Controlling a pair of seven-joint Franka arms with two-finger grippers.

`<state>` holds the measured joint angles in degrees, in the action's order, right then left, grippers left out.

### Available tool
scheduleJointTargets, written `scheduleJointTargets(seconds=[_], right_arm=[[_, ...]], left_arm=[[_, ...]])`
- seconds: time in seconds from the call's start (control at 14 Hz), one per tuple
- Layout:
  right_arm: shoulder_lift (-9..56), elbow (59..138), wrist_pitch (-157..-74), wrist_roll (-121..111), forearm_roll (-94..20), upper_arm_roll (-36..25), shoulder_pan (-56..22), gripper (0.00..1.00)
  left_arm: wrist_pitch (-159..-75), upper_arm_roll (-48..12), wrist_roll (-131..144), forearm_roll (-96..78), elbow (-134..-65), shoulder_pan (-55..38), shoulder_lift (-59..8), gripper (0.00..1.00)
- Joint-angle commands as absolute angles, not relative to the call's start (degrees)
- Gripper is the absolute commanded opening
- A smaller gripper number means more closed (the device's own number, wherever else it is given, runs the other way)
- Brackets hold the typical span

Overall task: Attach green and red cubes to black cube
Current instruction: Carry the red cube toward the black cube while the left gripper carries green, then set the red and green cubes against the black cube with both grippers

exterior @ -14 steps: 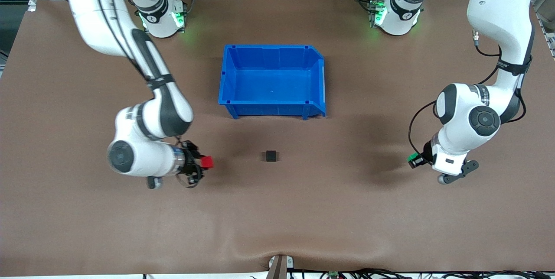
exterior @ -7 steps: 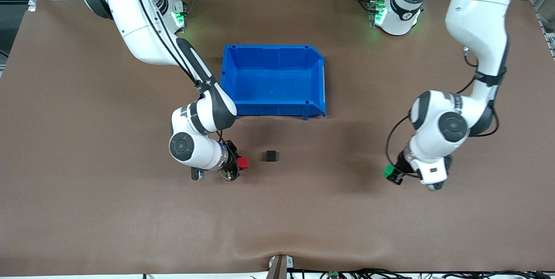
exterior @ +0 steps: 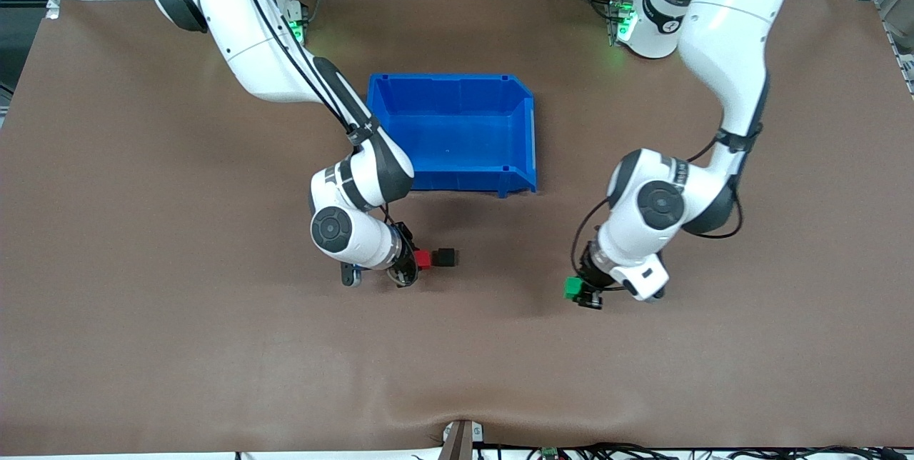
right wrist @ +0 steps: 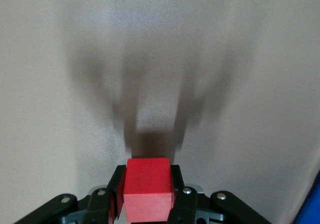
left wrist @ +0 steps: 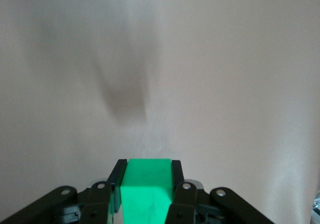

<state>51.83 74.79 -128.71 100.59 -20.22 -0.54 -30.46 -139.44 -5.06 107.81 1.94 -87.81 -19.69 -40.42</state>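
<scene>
The black cube [exterior: 446, 257] sits on the brown table, nearer the front camera than the blue bin. My right gripper [exterior: 418, 260] is shut on the red cube [exterior: 423, 259], which is close beside the black cube on the side toward the right arm's end. In the right wrist view the red cube [right wrist: 148, 189] fills the jaws and the black cube is hidden. My left gripper [exterior: 577, 290] is shut on the green cube [exterior: 571, 288], over the table toward the left arm's end, well apart from the black cube. The green cube [left wrist: 147, 190] shows between the jaws in the left wrist view.
An open, empty blue bin [exterior: 450, 88] stands farther from the front camera than the black cube. The right arm's elbow [exterior: 360, 181] overlaps the bin's corner in the view. The black cube lies between the two grippers.
Both arms have swung toward the black cube. The right gripper carried the red cube up beside it. The left gripper carried the green cube closer, still some way off.
</scene>
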Motion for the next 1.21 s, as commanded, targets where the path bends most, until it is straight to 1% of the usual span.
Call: scheduleJointTargets(seconds=[0.0,0.14,0.21,0.29,0.36,0.43,0.5,0.79,0.93,1.0,1.14], right_arm=[[53.0,74.1,-129.2,101.2,-22.2,-1.1,-31.5,0.0],[53.6,74.1,-129.9,101.2,-22.7,-1.1,-31.8,0.0],[53.8,74.1,-130.9,101.2,-22.8,-1.1,-31.8,0.04],[54.3,74.1,-131.7,101.2,-22.8,-1.0,-31.8,0.27],[54.8,74.1,-132.1,101.4,-22.7,-1.1,-31.9,0.46],[54.8,74.1,-132.0,101.5,-22.7,-1.1,-31.9,0.62],[54.8,74.1,-131.9,101.6,-22.6,-1.1,-31.9,1.0],[52.1,73.9,-128.2,101.1,-21.6,-1.5,-30.7,1.0],[50.3,73.4,-123.7,100.7,-20.9,-2.5,-28.7,1.0],[49.1,73.1,-120.4,100.4,-19.2,-3.2,-28.0,1.0],[47.6,69.5,-116.8,98.3,-11.8,-4.1,-27.2,1.0]], left_arm=[[-138.6,-4.7,114.3,0.9,-84.5,-23.3,-43.4,0.0],[-138.7,-4.7,117.7,0.8,-82.1,-25.6,-45.9,0.0],[-138.6,-4.7,119.9,0.7,-81.5,-26.4,-46.4,0.0],[-138.5,-4.7,122.1,0.7,-81.5,-27.1,-46.5,0.0],[-138.4,-4.8,123.3,0.6,-81.6,-28.0,-46.7,0.0],[-138.3,-4.8,123.7,0.4,-81.6,-28.6,-46.8,0.0],[-138.3,-4.8,123.7,-0.9,-81.2,-28.8,-47.5,0.0],[-138.4,-5.0,123.8,-3.9,-77.5,-30.4,-51.1,0.0],[-138.4,-5.0,123.8,-7.9,-76.6,-30.8,-52.4,0.0],[-138.4,-5.0,123.8,-8.0,-76.6,-31.7,-52.6,0.0],[-138.4,-5.2,123.4,-8.1,-76.0,-32.5,-53.6,0.0]])
